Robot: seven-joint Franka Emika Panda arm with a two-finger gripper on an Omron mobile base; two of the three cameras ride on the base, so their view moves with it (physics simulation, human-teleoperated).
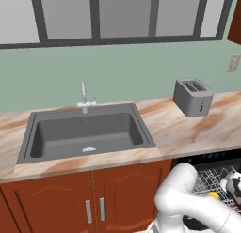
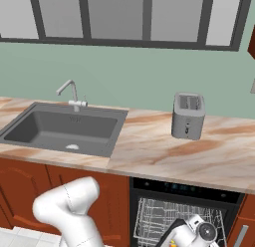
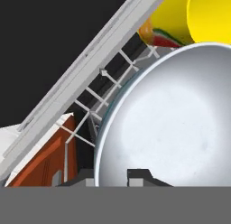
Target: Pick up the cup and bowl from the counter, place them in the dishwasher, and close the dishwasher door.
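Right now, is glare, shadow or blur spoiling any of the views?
Left base view: evenly lit and sharp, soft shadow inside the sink. Right base view: the same, no glare on the counter. Hand view: the bowl shows a broad pale sheen, the cup stays crisp.

pale green wall, dark-framed window above, grey sink, toaster, red-brown cabinets

No readable text, label, brand, number or sign anywhere.
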